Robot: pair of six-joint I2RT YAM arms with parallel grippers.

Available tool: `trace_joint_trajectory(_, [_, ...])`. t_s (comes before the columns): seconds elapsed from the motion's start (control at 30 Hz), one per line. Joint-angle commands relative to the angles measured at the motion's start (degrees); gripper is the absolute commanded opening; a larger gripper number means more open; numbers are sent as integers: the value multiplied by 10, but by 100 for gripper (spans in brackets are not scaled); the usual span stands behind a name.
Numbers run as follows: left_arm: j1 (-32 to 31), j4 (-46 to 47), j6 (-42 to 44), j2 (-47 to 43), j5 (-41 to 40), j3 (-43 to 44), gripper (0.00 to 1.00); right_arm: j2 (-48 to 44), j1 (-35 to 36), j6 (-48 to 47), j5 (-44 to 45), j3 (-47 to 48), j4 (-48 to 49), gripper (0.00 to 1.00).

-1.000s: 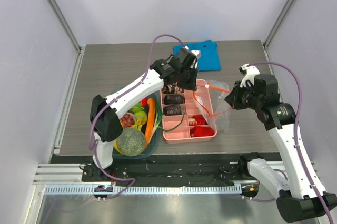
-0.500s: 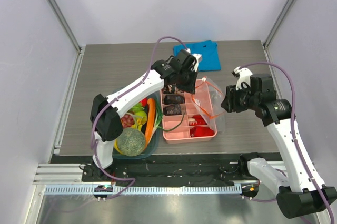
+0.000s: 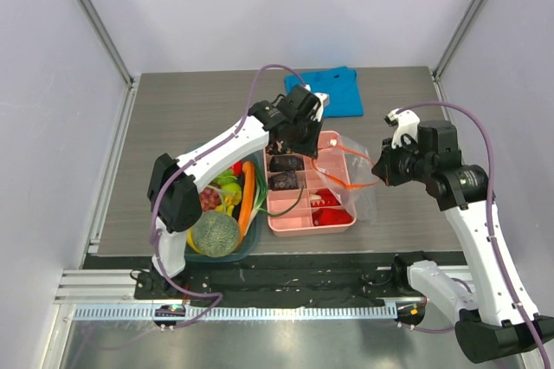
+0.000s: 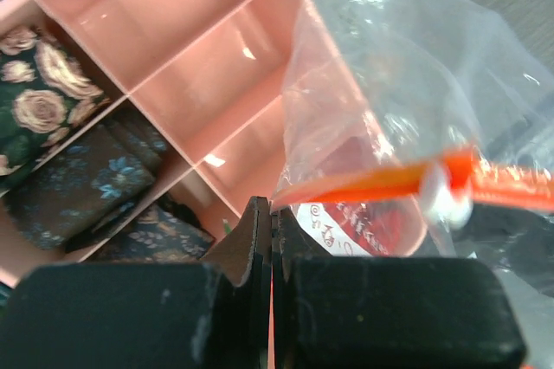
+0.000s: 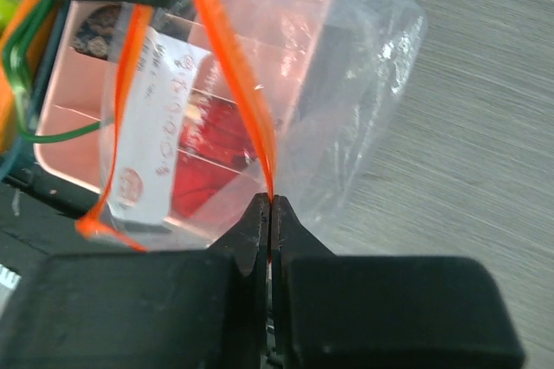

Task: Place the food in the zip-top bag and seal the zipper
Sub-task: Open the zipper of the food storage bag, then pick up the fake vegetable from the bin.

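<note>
Top view looks steeply down from high at the near edge, whole table in shot, tray and bag small at centre. Left wrist camera rides tight behind the left fingers, peering into the tray, zipper on its right. Right wrist camera, just as close behind the right fingers, faces along that zipper to the same tray; all three share bag and tray.
</note>
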Motion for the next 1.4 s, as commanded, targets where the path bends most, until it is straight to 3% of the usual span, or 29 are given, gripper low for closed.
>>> trace_joint_trajectory(0.0, [30, 22, 22, -13, -3, -28, 0, -27, -2, -34, 67, 17, -18, 1])
trace_joint_trajectory(0.2, [31, 28, 54, -1, 60, -15, 0, -20, -2, 0, 60, -11, 15, 1])
trace_joint_trajectory(0.3, [24, 30, 74, -12, 111, -3, 10, -13, -2, 21, 44, -27, 45, 1])
trace_joint_trajectory(0.4, [23, 41, 87, -32, 134, -14, 28, -5, -2, 38, 33, -35, 65, 1])
trace_joint_trajectory(0.6, [47, 33, 118, -133, 191, -60, 76, 5, -2, 52, 23, -43, 78, 1])
trace_joint_trajectory(0.63, [72, 36, 122, -155, 215, -73, 88, 5, -2, 52, 23, -45, 79, 1])
trace_joint_trajectory(0.73, [133, 30, 133, -243, 263, -131, 100, 5, -2, 57, 18, -48, 87, 1])
trace_joint_trajectory(0.8, [168, -9, 161, -291, 313, -154, 100, 5, -2, 62, 16, -50, 91, 1])
trace_joint_trajectory(0.97, [212, -215, 397, -375, 303, -190, 100, 8, -2, 74, 11, -57, 99, 1])
trace_joint_trajectory(1.1, [223, -304, 509, -440, 301, -245, 91, 13, -2, 81, 9, -54, 104, 1])
trace_joint_trajectory(1.23, [223, -325, 550, -468, 268, -303, 91, 15, -2, 81, 12, -52, 106, 1])
trace_joint_trajectory(1.37, [223, -306, 531, -463, 212, -328, 90, 11, -2, 81, 12, -49, 104, 1])
